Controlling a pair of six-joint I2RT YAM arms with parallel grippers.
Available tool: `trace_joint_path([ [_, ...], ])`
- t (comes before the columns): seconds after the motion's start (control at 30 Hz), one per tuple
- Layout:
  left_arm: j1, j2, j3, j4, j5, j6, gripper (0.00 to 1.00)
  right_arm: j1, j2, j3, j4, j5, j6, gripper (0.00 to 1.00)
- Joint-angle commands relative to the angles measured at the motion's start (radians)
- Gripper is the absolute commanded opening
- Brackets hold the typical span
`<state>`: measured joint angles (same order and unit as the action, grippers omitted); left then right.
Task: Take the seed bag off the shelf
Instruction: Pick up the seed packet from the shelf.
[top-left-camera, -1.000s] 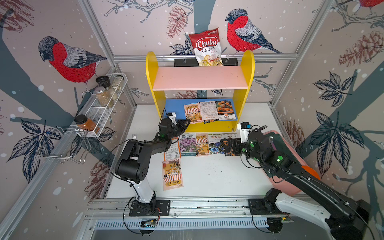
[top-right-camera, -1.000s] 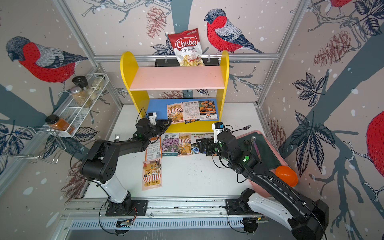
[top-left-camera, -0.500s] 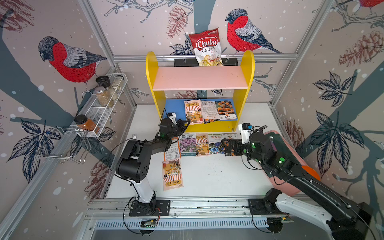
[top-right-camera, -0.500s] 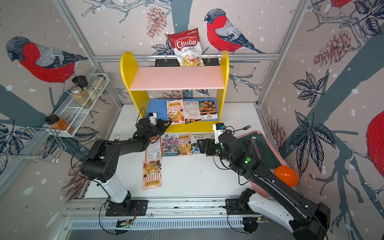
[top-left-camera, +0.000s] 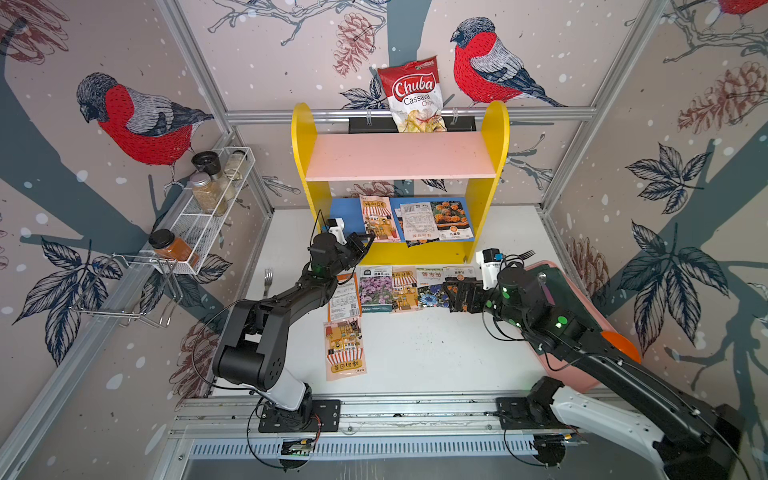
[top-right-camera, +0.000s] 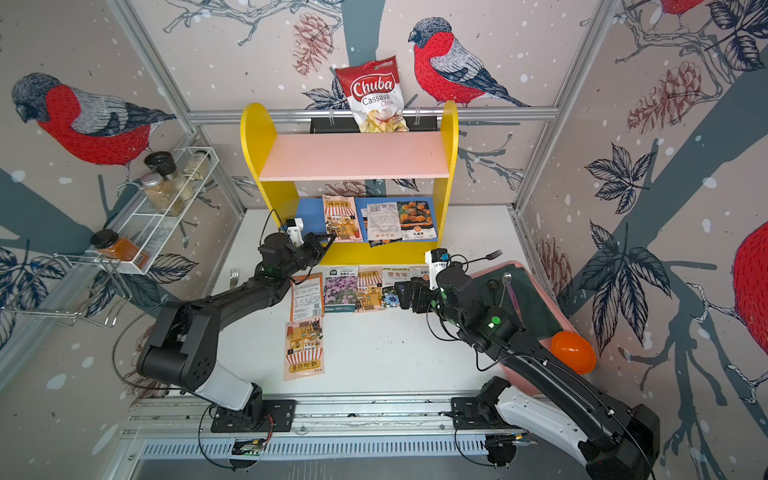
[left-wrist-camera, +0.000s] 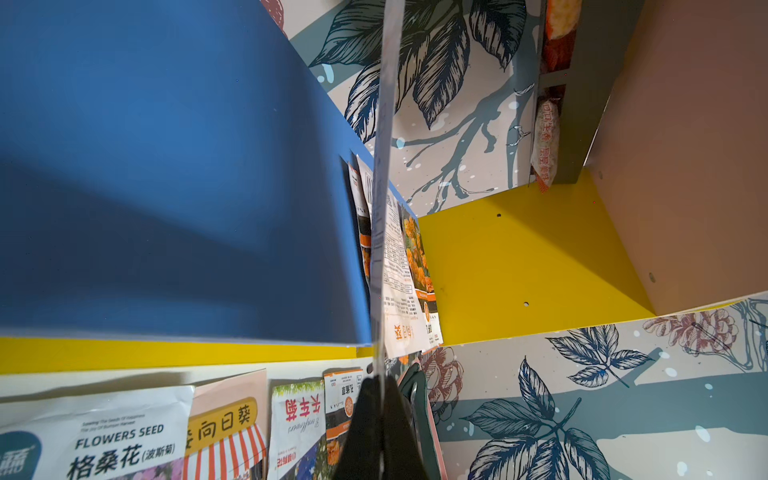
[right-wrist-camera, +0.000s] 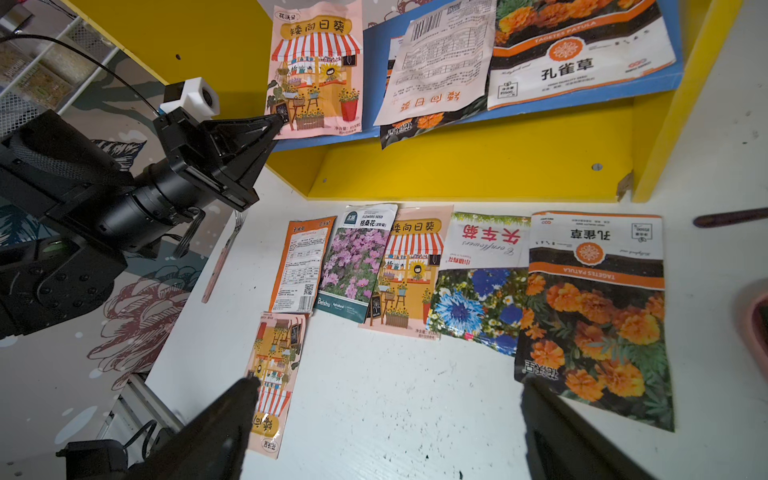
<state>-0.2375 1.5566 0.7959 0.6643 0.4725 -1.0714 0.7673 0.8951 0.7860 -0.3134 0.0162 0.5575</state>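
Seed bag (top-left-camera: 377, 218) just above shelf (top-left-camera: 303, 166) blue lower board, 9 o'clock end; left gripper (top-left-camera: 366, 241) jaws clamped on its near corner; right gripper (top-left-camera: 452, 293) jaws apart above table (top-left-camera: 436, 353).

Risk: thin corner pinch slips; drag disturbs overhanging neighbour packets (top-left-camera: 417, 222) at 3 o'clock.

Legible: bag "矮向日葵"; marigold packet (top-left-camera: 451, 220) "孔雀草", "TAGETES PATULA"; table packet (right-wrist-camera: 353, 266) "FLOWERS SEED", "Beishu"; crisp bag (top-left-camera: 415, 95) "Chuba Cassava".

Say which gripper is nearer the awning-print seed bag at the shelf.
Left. The left gripper grips the seed bag by a corner; the right gripper hangs open over packets on the table.
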Motion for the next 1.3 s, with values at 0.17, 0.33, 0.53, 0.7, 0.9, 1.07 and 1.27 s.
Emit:
trace_joint_path([
  [0.17,0.001,-0.131,-0.039,-0.120,0.148,0.100,0.00,-0.030,-0.014,-0.031,0.169,-0.169,0.038,1.00],
  [0.33,0.001,-0.277,-0.104,-0.238,0.255,0.173,0.00,-0.089,-0.021,-0.070,0.284,-0.347,0.082,0.99],
  [0.53,-0.008,-0.482,-0.208,-0.287,0.352,0.143,0.00,-0.163,-0.010,-0.114,0.416,-0.507,0.143,0.94],
  [0.7,-0.021,-0.624,-0.231,-0.378,0.408,0.143,0.00,-0.194,0.051,-0.145,0.559,-0.618,0.208,0.82],
  [0.9,-0.038,-0.706,-0.232,-0.461,0.475,0.156,0.00,-0.184,0.159,-0.106,0.655,-0.723,0.244,0.70],
  [1.07,-0.044,-0.737,-0.272,-0.426,0.515,0.118,0.00,-0.156,0.195,-0.068,0.682,-0.724,0.249,0.66],
  [1.27,-0.052,-0.772,-0.281,-0.379,0.523,0.064,0.00,-0.149,0.232,-0.060,0.713,-0.725,0.263,0.61],
])
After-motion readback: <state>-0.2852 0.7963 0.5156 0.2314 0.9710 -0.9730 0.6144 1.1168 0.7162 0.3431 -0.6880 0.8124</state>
